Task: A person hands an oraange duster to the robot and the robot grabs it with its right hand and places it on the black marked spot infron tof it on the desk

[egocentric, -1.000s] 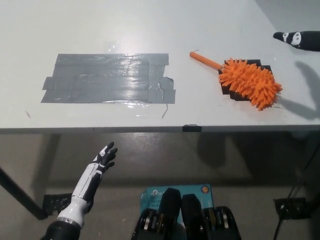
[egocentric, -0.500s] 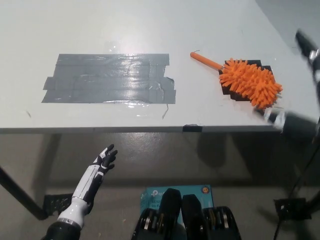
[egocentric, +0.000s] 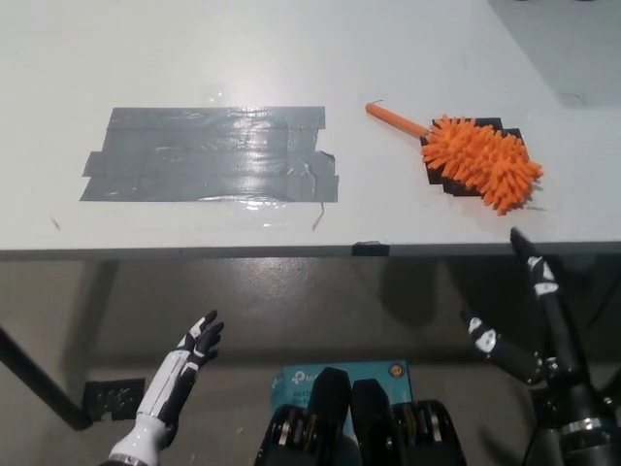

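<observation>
The orange duster [egocentric: 475, 157] lies on the white desk [egocentric: 291, 49], its fluffy head resting on the black marked spot [egocentric: 448, 179] and its orange handle [egocentric: 396, 118] pointing up-left. My black right hand [egocentric: 543, 330] hangs below the desk's front edge at the lower right, open, fingers spread, holding nothing. My white left hand [egocentric: 184, 359] rests low at the lower left, open and empty, under the desk edge.
A large patch of grey tape [egocentric: 213, 153] covers the desk left of the duster. A small black tab [egocentric: 370, 249] sits on the desk's front edge. A black table leg [egocentric: 39, 383] slants at the far left.
My right hand has come down from the far right of the desk to below its front edge. The left hand has sunk a little. The duster stays on the black spot.
</observation>
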Robot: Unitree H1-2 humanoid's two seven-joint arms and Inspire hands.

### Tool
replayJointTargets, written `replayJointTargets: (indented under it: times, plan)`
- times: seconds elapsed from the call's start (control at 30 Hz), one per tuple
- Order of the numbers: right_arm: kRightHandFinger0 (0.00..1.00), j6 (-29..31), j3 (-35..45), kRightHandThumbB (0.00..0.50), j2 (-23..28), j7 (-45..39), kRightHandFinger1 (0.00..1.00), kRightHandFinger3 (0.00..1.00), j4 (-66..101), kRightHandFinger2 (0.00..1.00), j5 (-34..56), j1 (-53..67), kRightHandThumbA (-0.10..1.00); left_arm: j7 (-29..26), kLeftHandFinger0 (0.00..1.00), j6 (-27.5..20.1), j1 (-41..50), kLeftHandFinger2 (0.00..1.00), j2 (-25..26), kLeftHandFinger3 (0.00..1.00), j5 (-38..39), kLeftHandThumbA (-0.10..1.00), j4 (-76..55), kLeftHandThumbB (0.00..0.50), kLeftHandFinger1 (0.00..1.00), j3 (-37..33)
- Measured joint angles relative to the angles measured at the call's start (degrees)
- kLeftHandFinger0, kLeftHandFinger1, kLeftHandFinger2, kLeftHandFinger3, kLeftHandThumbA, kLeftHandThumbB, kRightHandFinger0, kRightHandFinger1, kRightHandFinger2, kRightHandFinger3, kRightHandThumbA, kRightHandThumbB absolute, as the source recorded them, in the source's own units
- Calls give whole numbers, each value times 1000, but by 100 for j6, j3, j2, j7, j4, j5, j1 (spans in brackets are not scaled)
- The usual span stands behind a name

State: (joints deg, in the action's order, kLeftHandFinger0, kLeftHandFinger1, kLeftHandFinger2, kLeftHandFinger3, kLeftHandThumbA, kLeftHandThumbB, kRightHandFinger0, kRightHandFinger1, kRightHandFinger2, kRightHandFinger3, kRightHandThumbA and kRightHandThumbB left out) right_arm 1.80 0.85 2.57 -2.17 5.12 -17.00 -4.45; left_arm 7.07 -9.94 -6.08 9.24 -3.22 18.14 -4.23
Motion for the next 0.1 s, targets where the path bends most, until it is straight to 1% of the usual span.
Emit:
replayJointTargets:
  times: [0.03,0.1]
  plan:
    - [1000,57,-6,84,3,42,1000,1000,-110,1000,-21,11,697,0,1000,0,16,1000,-1,1000,0,990,0,116,1000,-1]
    - [1000,188,-15,84,15,121,1000,1000,-322,1000,-73,33,689,0,1000,-1,34,1000,-1,1000,0,991,0,114,1000,-1]
